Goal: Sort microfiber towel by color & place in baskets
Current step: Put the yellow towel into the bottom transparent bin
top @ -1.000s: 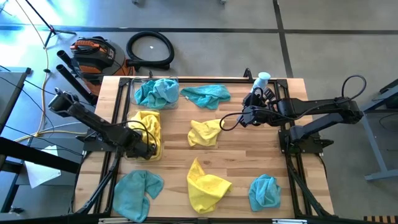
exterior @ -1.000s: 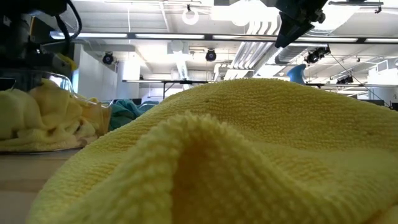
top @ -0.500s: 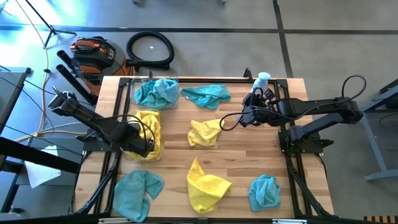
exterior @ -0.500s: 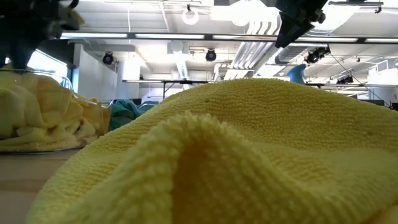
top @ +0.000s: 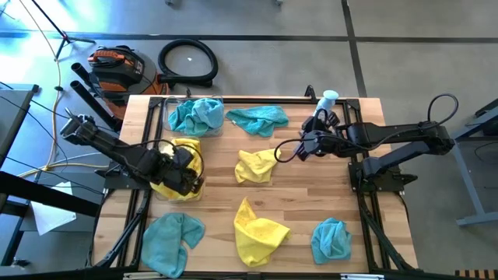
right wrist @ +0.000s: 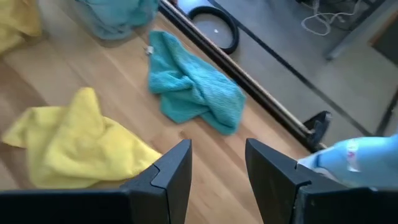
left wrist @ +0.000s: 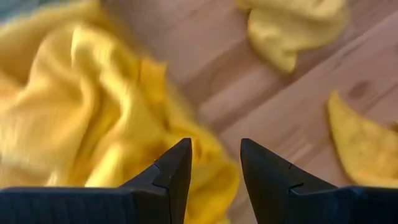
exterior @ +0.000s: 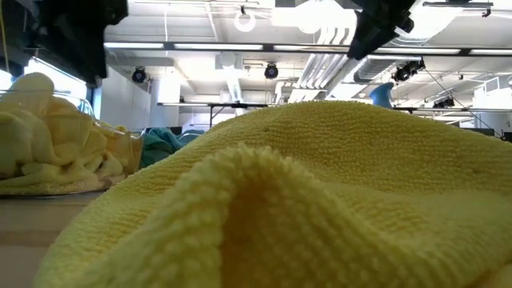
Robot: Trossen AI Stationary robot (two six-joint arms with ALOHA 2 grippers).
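Note:
A clear basket (top: 162,194) at the table's left holds yellow microfiber towels (left wrist: 87,118). My left gripper (left wrist: 214,165) hangs open just above them, also seen in the high view (top: 191,179), with nothing between its fingers. A second basket (top: 170,105) at the far left holds teal towels (top: 194,115). Loose on the table lie a teal towel (right wrist: 193,87), a yellow towel (right wrist: 68,149), another yellow towel (top: 259,229) and two teal towels (top: 173,239) (top: 331,239). My right gripper (right wrist: 217,168) waits open above the table, right of the middle yellow towel.
A white-and-blue bottle (top: 328,99) stands at the far right, close behind my right arm. The near yellow towel (exterior: 304,200) fills most of the low view. Bare wood shows between the loose towels. A black hose (top: 187,62) and a tool lie on the floor beyond the far edge.
My left gripper has risen out of the basket of yellow towels and rolled its wrist about. The yellow towels stay in the basket.

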